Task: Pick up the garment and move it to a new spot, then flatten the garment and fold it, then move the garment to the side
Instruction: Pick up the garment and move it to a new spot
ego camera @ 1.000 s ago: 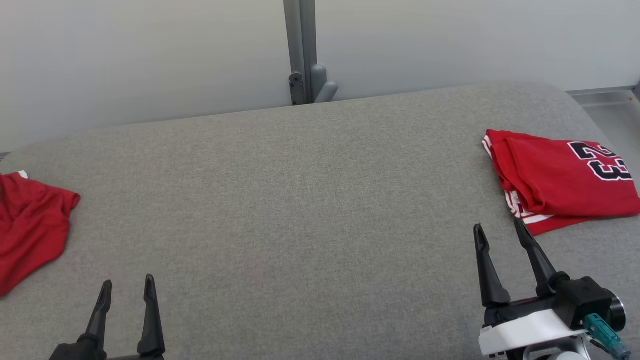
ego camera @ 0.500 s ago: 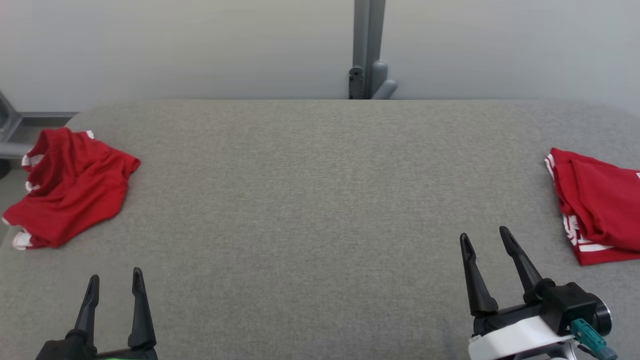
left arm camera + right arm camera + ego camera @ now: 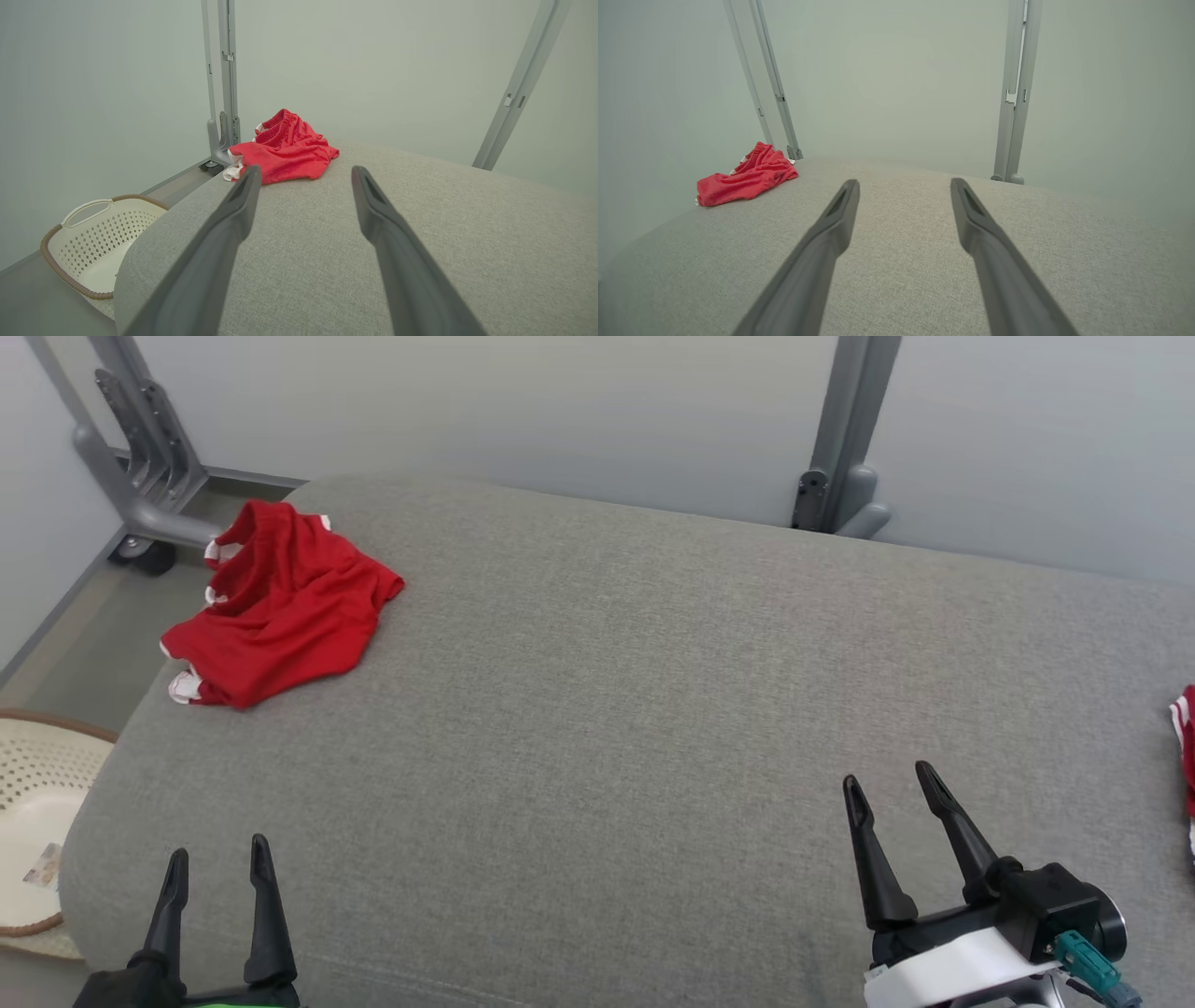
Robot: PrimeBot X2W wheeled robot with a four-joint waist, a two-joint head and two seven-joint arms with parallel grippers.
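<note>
A crumpled red garment [image 3: 280, 607] with white trim lies at the far left corner of the grey padded table [image 3: 635, 709]. The left wrist view shows the garment [image 3: 285, 154] ahead of my fingers, and the right wrist view has the garment [image 3: 747, 177] far off to the left. My left gripper [image 3: 217, 859] hovers open near the table's front left edge, well short of the garment. My right gripper [image 3: 887, 782] stands open at the front right with nothing between its fingers.
A second red garment [image 3: 1184, 737] peeks in at the right edge. A white perforated basket [image 3: 37, 803] sits on the floor left of the table, also the basket [image 3: 93, 242] in the left wrist view. Grey metal posts [image 3: 840, 457] stand behind the table.
The head camera has swung left: the folded red garment has slid out to the right edge and the crumpled one has come into full view. Both grippers stay open.
</note>
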